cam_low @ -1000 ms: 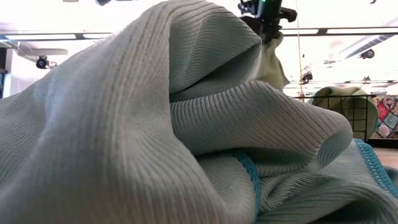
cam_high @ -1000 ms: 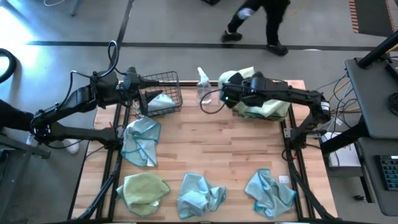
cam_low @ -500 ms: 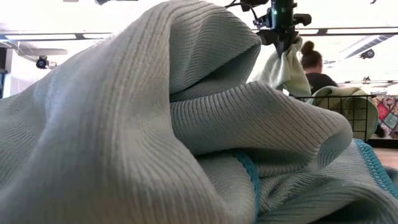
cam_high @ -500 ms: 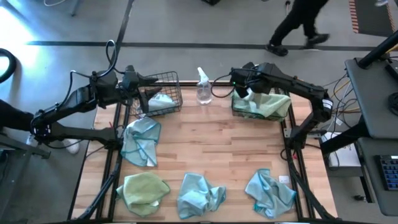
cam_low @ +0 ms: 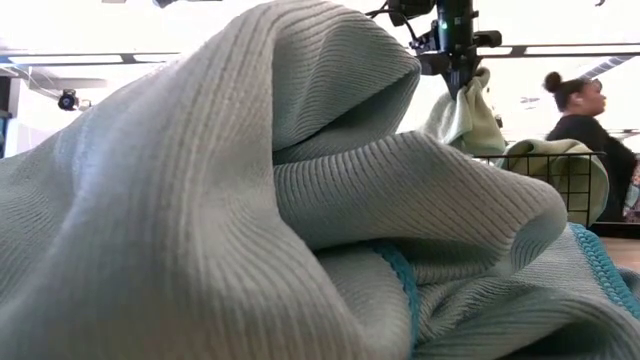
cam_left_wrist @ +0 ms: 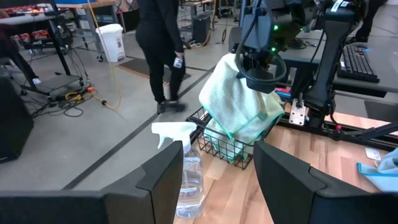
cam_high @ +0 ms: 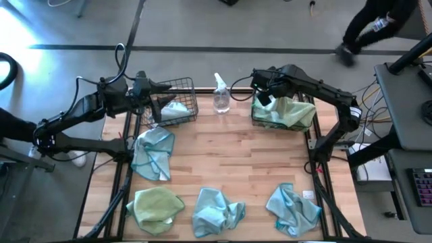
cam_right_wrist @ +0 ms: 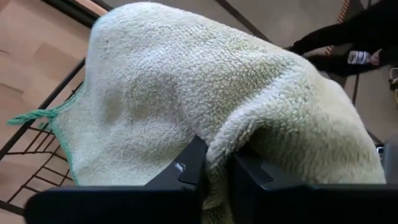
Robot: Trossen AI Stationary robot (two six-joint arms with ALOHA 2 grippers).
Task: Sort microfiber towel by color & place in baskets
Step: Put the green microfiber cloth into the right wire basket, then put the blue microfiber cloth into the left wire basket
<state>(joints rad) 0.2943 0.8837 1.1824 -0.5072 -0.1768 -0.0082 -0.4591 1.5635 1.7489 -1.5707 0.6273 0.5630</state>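
**Yellow-green towel pinched above the right basket**

Wood-plank tabletop [cam_high: 223, 162] inside a black frame, with a person walking on the grey floor beyond. The right gripper [cam_high: 264, 96] hangs over the right wire basket [cam_high: 255, 119], its jaws clenched on a fold of a pale yellow-green microfiber towel [cam_right_wrist: 186, 106]; the cloth bulges out ahead of the jaws and drapes below them into the basket, where more yellow-green cloth already lies. The left gripper [cam_high: 150, 88] waits over the left wire basket [cam_high: 187, 86], jaws released and empty, a light blue towel [cam_high: 174, 110] in the basket beneath them. A clear spray bottle [cam_high: 221, 98] stands between the baskets.

Four towels lie crumpled on the near tabletop, well away from both jaws: three light blue [cam_high: 152, 152] [cam_high: 217, 210] [cam_high: 293, 206], one yellow-green [cam_high: 156, 205].

These cloths look light, limp and fluffy, so they should neither slip nor break. A pinch on a raised ridge near the middle should lift each whole; trailing corners may snag on the basket mesh.
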